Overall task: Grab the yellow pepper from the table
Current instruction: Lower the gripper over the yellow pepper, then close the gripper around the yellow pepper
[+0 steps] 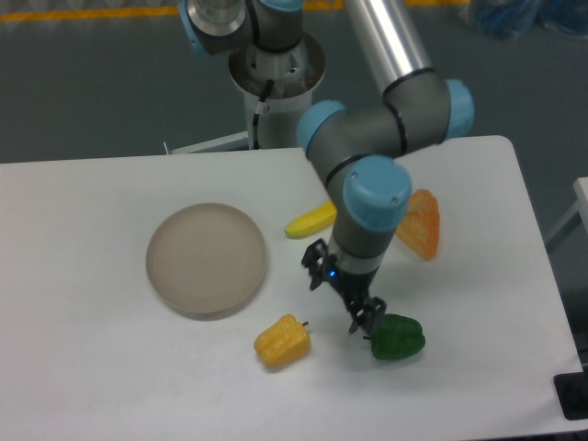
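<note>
yellow pepper (282, 341) lying on its side on the counter (92, 367), lower centre of the frame, just below and right of the plate (207, 259), stem toward the right. gripper (365, 319) well above the counter, right of the pepper, close beside the green pepper (398, 337); fingers' state not clear from here. banana (310, 220) and orange wedge (418, 223) further up. best approach, by judgement: shift left clear of the green pepper, centre over the yellow body, spread wide, descend straight, close across the narrow width, avoiding the stem.
</note>
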